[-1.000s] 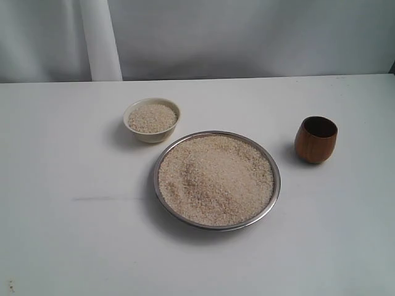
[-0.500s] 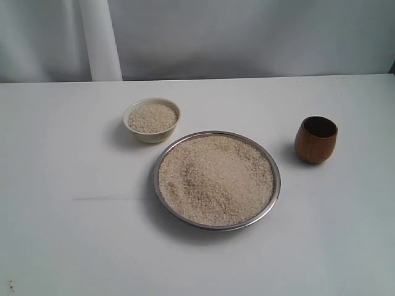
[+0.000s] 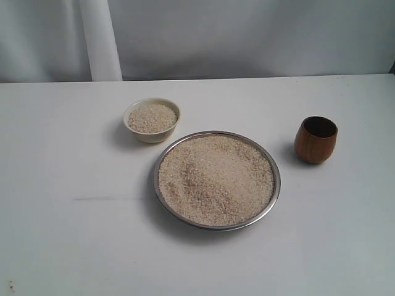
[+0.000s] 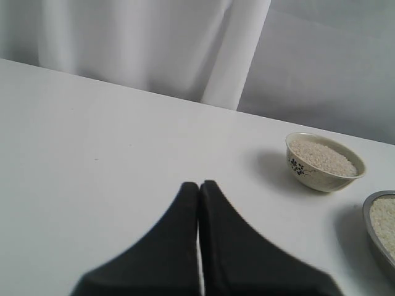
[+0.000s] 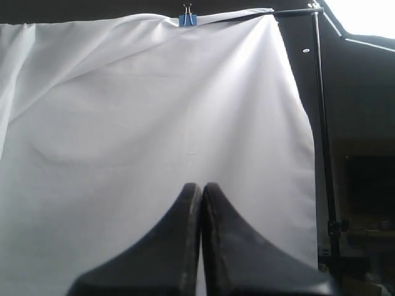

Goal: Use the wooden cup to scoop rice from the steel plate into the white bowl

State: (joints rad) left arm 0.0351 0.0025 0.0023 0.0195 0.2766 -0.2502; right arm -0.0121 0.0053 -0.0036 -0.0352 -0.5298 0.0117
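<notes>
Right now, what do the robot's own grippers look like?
Only the finger ends show, in the wrist views. The left gripper is a pair of matte black fingers, broad at the base, tapering to rounded tips. The right gripper looks the same. No cables, markings or arm casing are in view.

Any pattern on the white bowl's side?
The white bowl carries a dark floral motif; left wrist view.
</notes>
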